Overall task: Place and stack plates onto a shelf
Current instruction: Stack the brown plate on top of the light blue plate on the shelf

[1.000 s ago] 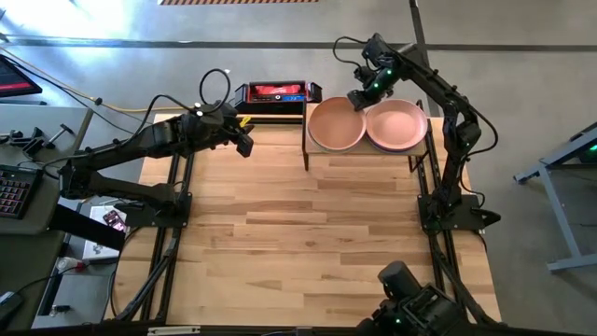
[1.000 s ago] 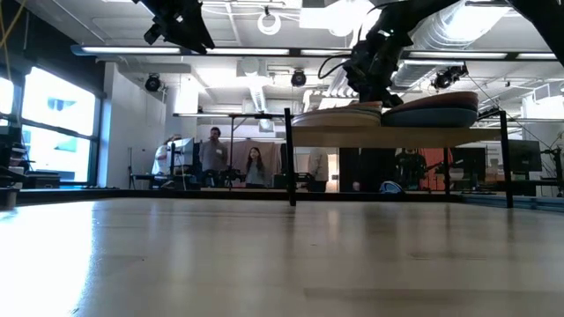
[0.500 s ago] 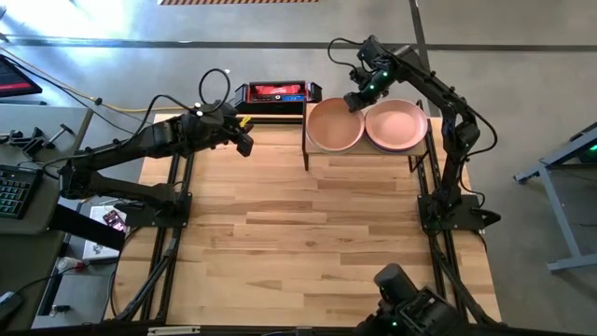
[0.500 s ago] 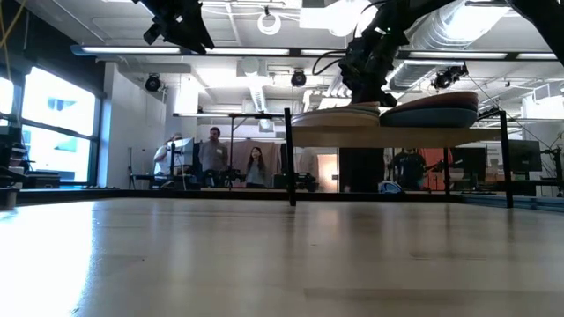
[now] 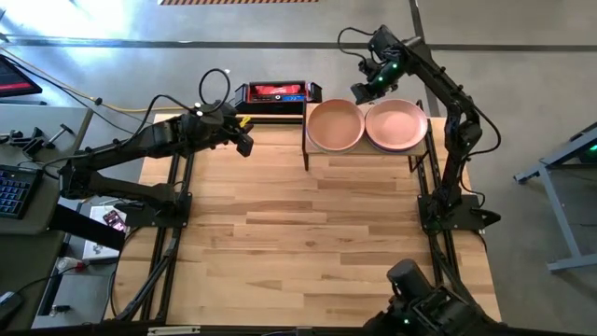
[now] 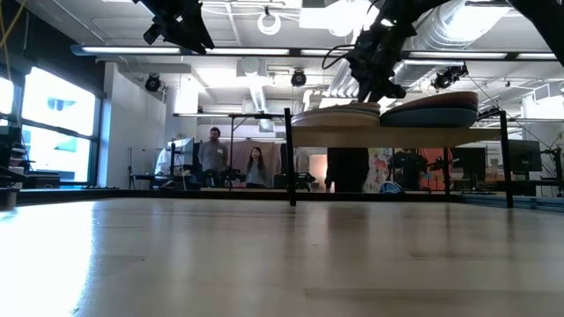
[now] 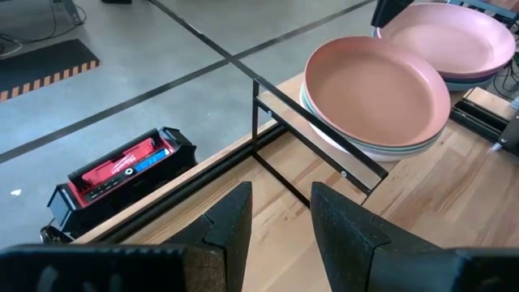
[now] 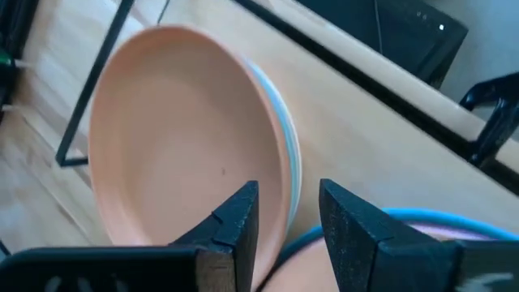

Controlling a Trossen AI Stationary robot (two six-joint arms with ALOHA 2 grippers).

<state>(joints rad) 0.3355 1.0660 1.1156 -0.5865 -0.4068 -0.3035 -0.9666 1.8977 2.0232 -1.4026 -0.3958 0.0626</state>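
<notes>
Two stacks of plates sit side by side on the shelf (image 5: 366,147), a small light-wood board on black legs at the table's (image 5: 298,233) one o'clock edge in the high view. The peach plate (image 5: 336,126) tops the left stack, with pale green and white rims showing beneath it in the left wrist view. The pink plate (image 5: 396,124) tops the right stack, over a blue rim, and its edge just meets the peach plate's.

The right gripper (image 5: 362,91) hangs above the shelf's far edge at about twelve o'clock from the peach plate, its fingers (image 8: 235,219) parted and holding nothing; the plate's rim lies just below them in the right wrist view.

The left gripper (image 5: 244,145) waits over the table's eleven o'clock corner, well apart from the shelf, its fingers (image 7: 231,223) spread and empty. A black and red case (image 5: 272,96) lies on the floor just beyond that edge. People stand far back in the room in the low view.
</notes>
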